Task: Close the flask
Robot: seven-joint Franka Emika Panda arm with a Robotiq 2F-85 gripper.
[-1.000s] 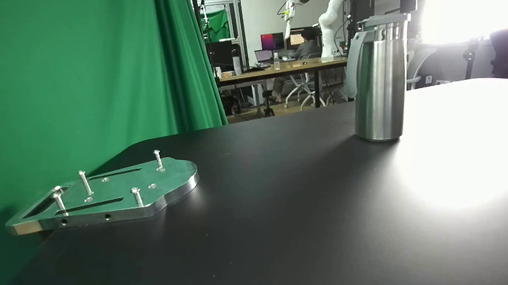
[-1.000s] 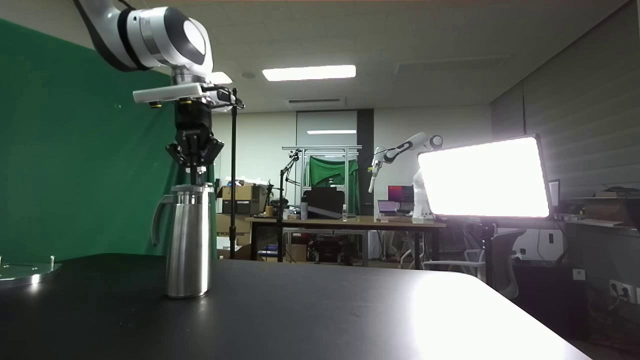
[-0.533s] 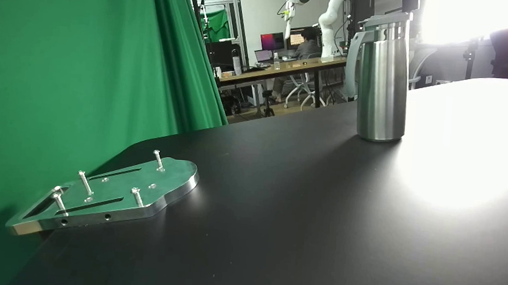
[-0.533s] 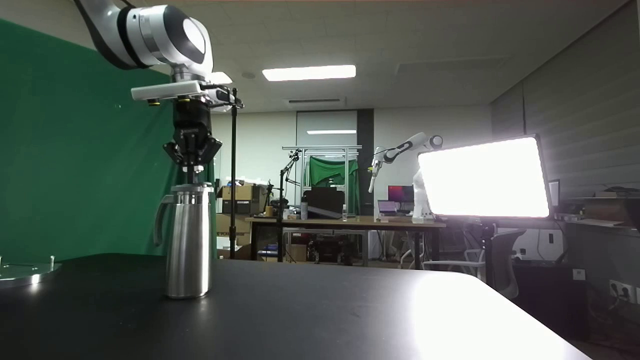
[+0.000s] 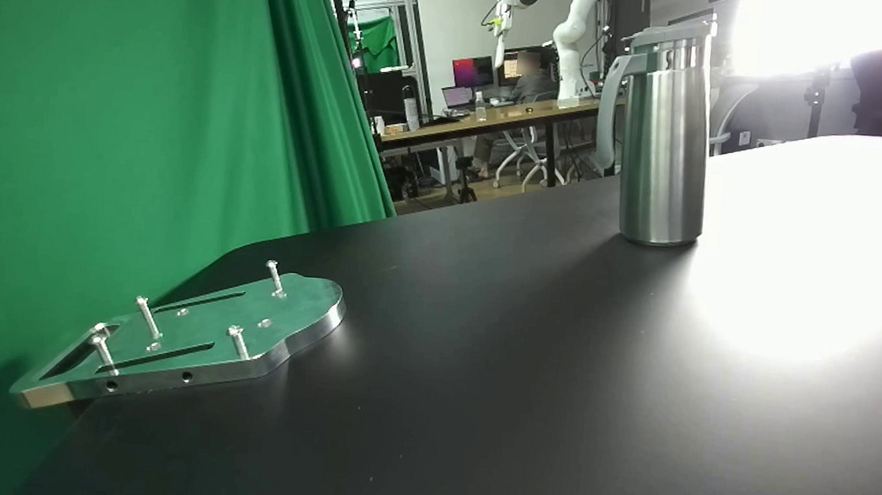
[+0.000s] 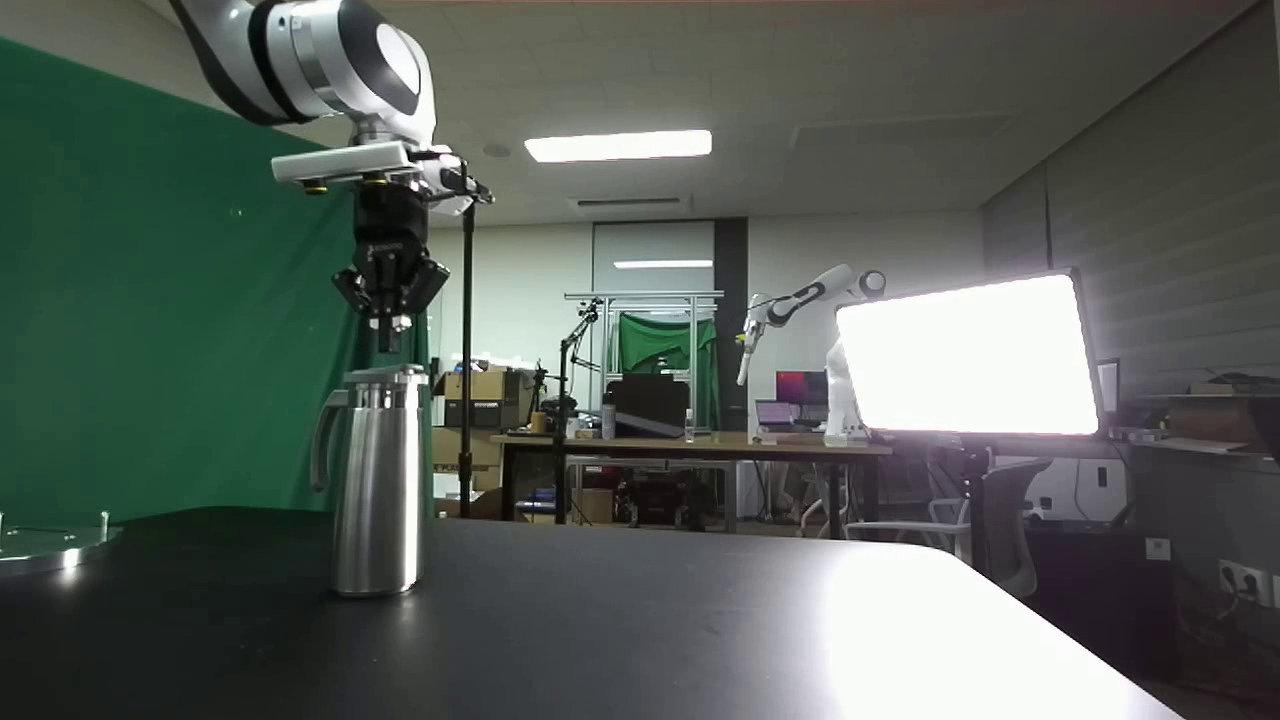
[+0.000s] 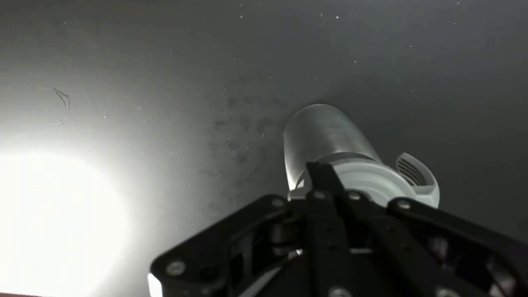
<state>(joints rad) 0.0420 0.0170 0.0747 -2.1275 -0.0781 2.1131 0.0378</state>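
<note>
The flask stands upright, long axis vertical, handle toward the green curtain. Above it, gripper, 2 fingers together. Beneath it, black table.

The steel flask stands upright toward the far side of the black counter, grey lid on top, handle turned toward the green curtain. Nearer me and well apart lies a silver plate, metal pegs sticking up, one end poking past the edge. Beyond the flask a lamp glares, whitening part of the counter.
</note>
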